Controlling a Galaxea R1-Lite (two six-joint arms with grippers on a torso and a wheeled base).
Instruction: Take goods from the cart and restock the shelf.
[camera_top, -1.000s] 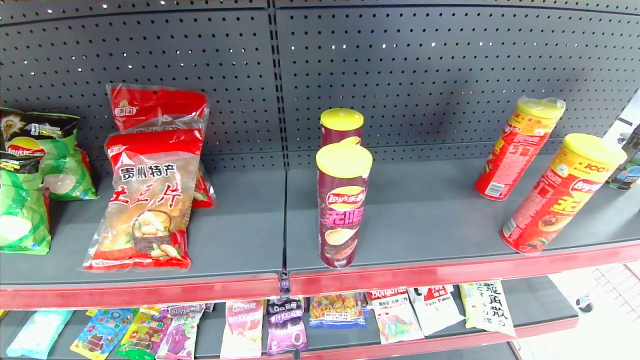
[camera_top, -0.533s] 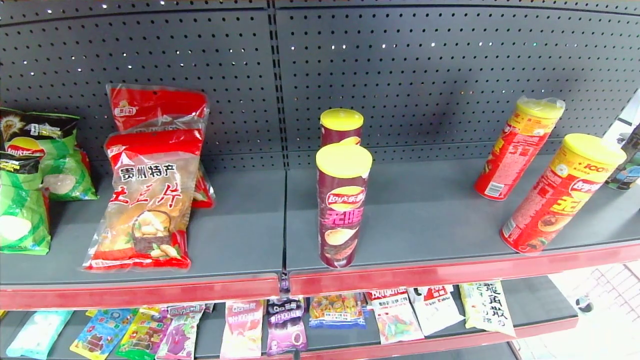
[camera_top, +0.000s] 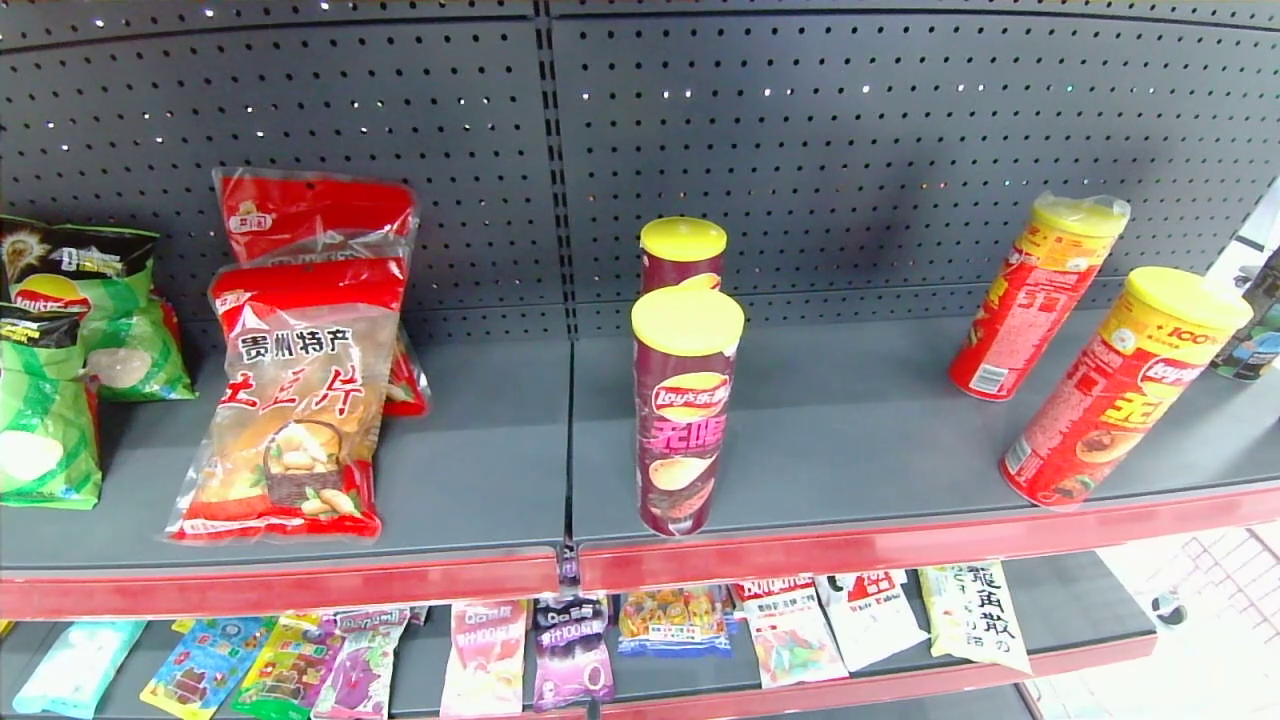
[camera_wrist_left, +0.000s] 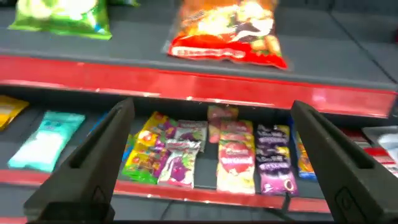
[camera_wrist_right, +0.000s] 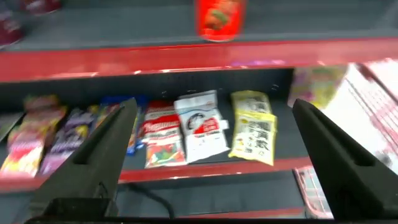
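Restock: nothing in hand, shelf (camera_top: 860, 430) half bare.
Left claw (camera_wrist_left: 211, 106) and right claw (camera_wrist_right: 214, 104) are both spread and empty. The shelf carries purple cans (camera_top: 687, 410), red cans (camera_top: 1120, 390) and bags (camera_top: 290, 400); wide gaps remain, so most of the restocking looks undone.

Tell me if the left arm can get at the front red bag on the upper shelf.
Probably yes: the left gripper is open, empty, and nothing stands before the front red bag.
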